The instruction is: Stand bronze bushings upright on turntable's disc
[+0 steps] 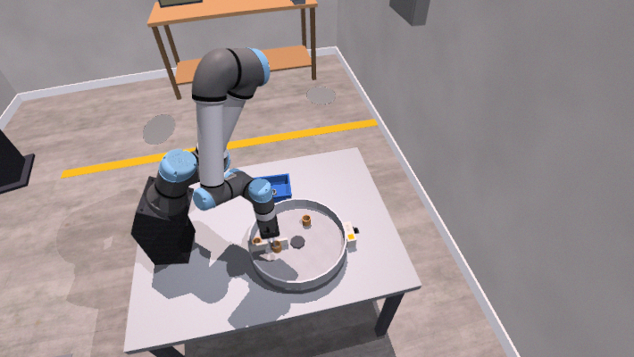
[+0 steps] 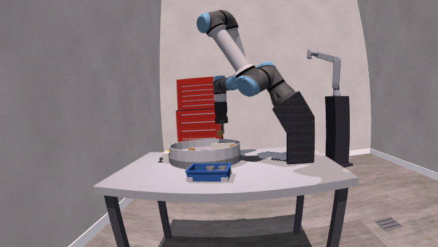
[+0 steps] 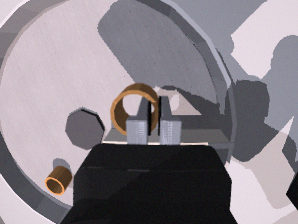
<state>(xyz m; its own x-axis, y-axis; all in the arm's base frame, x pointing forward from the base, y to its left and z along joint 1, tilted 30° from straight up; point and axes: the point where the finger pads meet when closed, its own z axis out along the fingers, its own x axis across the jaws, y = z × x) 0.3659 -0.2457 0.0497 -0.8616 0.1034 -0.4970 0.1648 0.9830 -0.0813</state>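
Top view, from the left: the arm's black base (image 1: pixel 152 232) stands at the left edge of the white table (image 1: pixel 384 268). Next comes the round turntable (image 1: pixel 312 286) with its grey wall. One bronze bushing (image 1: pixel 257 241) stands on the disc close to the left wall. Just right of it the gripper (image 1: pixel 272 243) hangs over the disc, pinching the wall of a second bronze bushing (image 1: pixel 277 246) between its nearly closed fingers. In the exterior view this held bushing (image 2: pixel 219 133) hangs in the air above the turntable wall. The dark hub (image 1: pixel 297 242) sits just right of it, in the middle of the disc. A third bronze bushing (image 1: pixel 306 220) stands further back on the disc, well apart from the others. At the right edge of the turntable sits a small white box (image 1: pixel 351 236). The blue crate (image 1: pixel 282 185) lies behind the turntable, partly hidden by the arm. In the exterior view two grey shapes, probably the steel bushings (image 2: pixel 210 168), sit inside the crate.
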